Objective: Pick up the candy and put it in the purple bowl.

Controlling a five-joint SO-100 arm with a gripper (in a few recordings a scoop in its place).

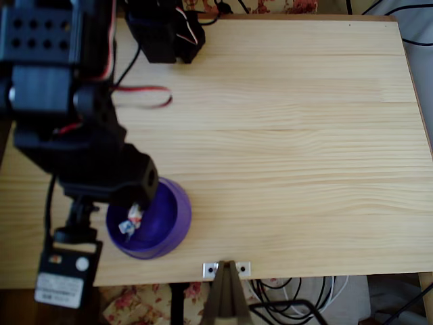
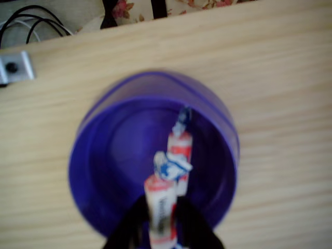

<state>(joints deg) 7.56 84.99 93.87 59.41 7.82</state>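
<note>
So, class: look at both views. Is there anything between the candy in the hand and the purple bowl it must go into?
Nothing visible. The hand holds the candy directly over the purple bowl. Another candy already lies inside, but it blocks nothing. In the overhead view the arm covers part of the bowl's rim.

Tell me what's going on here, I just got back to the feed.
The arm's gripper hangs over the purple bowl at the table's near-left edge in the overhead view, shut on a twist-wrapped candy. A second, similar candy already lies inside the bowl. The held one is not yet released.
</note>
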